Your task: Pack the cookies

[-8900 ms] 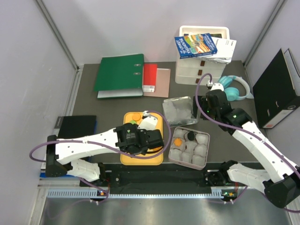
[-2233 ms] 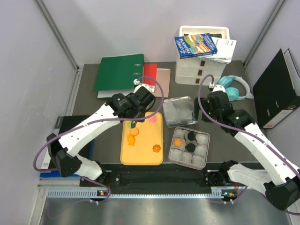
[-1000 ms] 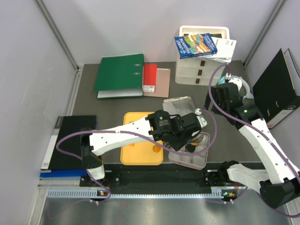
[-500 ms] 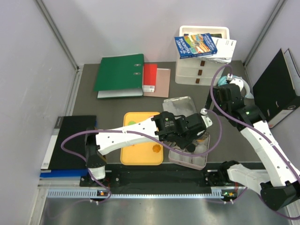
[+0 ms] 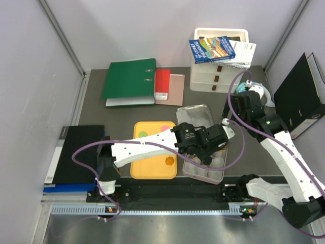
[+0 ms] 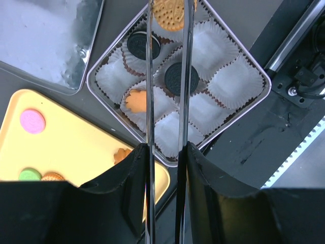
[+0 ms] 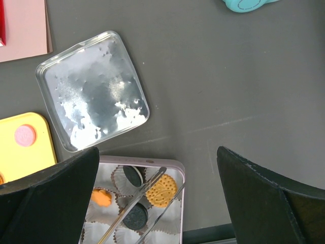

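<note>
My left gripper (image 6: 166,150) (image 5: 204,147) is shut on a pair of metal tongs (image 6: 150,76), whose tips pinch a round orange cookie (image 6: 170,14) (image 7: 161,190) over the tin's far right paper cup. The tin (image 6: 96,87) (image 5: 189,173) holds two black cookies (image 6: 143,44) (image 6: 181,79) and an orange flower cookie (image 6: 136,100) in white cups. On the yellow tray (image 6: 76,147) (image 5: 152,170) lie a pink cookie (image 6: 32,121), a green one (image 6: 29,175), an orange one (image 6: 52,176) and an orange flower one (image 5: 169,161). My right gripper (image 7: 157,152) (image 5: 247,99) hangs open over the bare table behind and to the right of the tin, holding nothing.
The tin's shiny lid (image 5: 195,114) (image 7: 93,89) lies just behind the tin. Green binder (image 5: 129,81), red and pink booklets (image 5: 170,87), white drawer unit (image 5: 218,66) with books, teal headphones (image 5: 261,91) at the back. Black folders (image 5: 76,152) sit left and a black binder (image 5: 299,96) right.
My left arm has carried the tongs and round orange cookie a little further right over the tin. The right arm drew back slightly, then held still.
</note>
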`<state>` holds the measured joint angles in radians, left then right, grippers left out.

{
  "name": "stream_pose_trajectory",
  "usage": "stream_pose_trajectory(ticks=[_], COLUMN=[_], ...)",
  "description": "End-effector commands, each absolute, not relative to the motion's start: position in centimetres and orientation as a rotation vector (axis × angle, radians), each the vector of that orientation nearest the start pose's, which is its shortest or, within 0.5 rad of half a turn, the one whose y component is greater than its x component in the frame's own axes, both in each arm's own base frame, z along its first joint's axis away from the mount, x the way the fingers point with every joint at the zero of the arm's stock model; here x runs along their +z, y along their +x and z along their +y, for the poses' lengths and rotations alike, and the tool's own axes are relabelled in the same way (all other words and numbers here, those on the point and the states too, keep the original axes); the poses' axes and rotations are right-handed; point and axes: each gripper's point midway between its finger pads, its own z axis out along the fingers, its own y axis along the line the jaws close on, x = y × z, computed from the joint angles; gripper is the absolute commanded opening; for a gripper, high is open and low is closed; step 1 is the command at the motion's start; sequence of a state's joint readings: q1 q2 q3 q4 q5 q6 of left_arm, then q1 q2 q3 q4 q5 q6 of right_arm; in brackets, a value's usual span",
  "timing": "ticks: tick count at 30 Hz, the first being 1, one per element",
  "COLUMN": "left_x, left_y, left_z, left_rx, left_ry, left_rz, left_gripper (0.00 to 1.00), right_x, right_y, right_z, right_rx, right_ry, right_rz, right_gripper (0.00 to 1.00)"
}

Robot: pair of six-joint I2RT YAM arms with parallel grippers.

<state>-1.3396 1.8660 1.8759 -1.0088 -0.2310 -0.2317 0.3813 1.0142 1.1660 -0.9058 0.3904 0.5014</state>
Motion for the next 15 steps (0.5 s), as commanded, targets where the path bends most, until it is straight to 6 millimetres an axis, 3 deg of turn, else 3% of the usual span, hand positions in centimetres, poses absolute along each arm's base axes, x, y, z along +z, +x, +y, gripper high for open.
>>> stream_pose_trajectory(ticks=[1, 11, 15], left_x=[21.87, 21.91, 21.89], left_y=[14.27, 14.35, 14.37], left_z=[-43.90, -43.68, -43.64], left_rx=[-0.373, -0.368, -0.366], left_ry=[1.213, 1.206, 1.205], left_rz=[2.141, 2.140, 2.139], left_gripper=[0.36, 0.52, 0.54], right_x=[25.15, 24.91, 24.83], right_y=[26.68, 26.75, 26.77], right_z=[5.37, 5.57, 5.65], right_rx=[0.047, 0.057, 0.062], right_ry=[0.344, 0.341, 0.343], right_rz=[2.187, 2.192, 2.193], right_gripper=[0.99, 0.99, 0.99])
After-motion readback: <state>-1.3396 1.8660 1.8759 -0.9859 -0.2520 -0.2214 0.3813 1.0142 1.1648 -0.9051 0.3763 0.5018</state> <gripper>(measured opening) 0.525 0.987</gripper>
